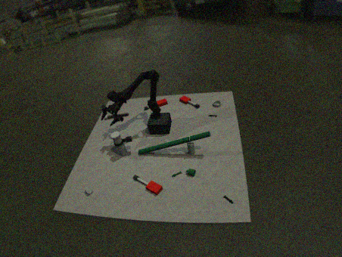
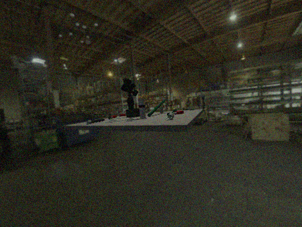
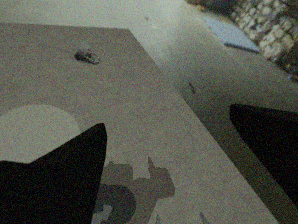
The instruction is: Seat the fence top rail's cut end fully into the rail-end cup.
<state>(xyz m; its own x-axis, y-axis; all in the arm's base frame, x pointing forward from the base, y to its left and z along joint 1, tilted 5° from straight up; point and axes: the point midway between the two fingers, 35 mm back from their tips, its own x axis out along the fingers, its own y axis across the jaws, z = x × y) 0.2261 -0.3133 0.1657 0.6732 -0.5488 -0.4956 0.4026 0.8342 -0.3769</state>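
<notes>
The green rail (image 1: 166, 144) (image 2: 156, 108) slants over the short post (image 1: 191, 148), its left end lower, near the table. The loop cap is too small to make out. The big post (image 1: 116, 140) (image 2: 142, 112) stands left of the rail, with a pale cap (image 1: 115, 134) and the dark rail-end cup (image 1: 127, 139) on its right side. The rail's left end is apart from the cup, to its lower right. My gripper (image 1: 107, 119) (image 3: 168, 120) is open and empty, in the air behind the big post, away from the rail. The band is too dark to make out.
The arm's base (image 1: 159, 124) stands behind the rail. Red-handled tools (image 1: 154, 187) (image 1: 184, 99) lie in front and behind. A green block (image 1: 191, 172), a dark bolt (image 1: 228, 199) and a small clip (image 1: 88, 193) lie on the white table top (image 1: 197, 208).
</notes>
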